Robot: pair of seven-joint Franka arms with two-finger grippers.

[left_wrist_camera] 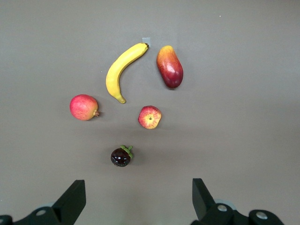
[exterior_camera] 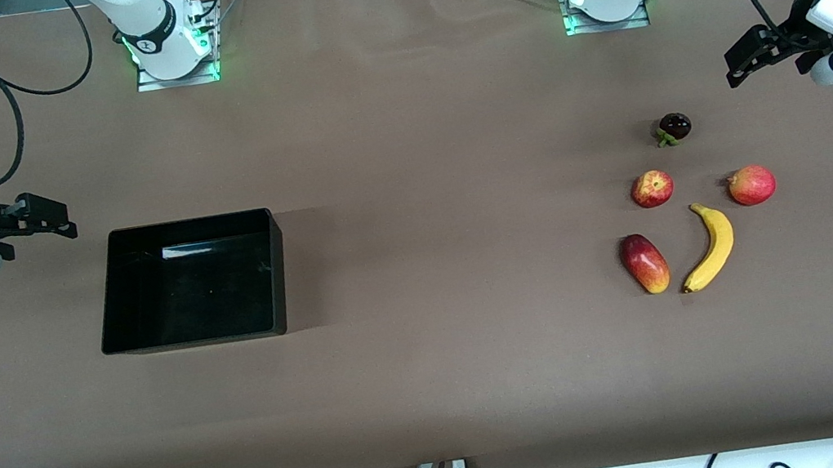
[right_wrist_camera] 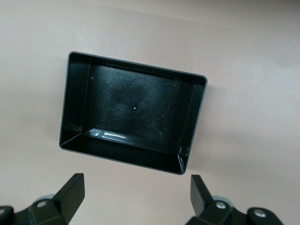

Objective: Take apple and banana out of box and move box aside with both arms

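The black box lies empty toward the right arm's end of the table; it also shows in the right wrist view. The yellow banana and the small red apple lie toward the left arm's end, the apple farther from the front camera. Both show in the left wrist view, the banana and the apple. My right gripper is open and empty, over bare table beside the box. My left gripper is open and empty, over bare table beside the fruits.
An oblong red-yellow mango lies beside the banana. A round red fruit with a nub lies beside the apple. A dark mangosteen lies farther from the front camera than the apple. Cables hang along the table's near edge.
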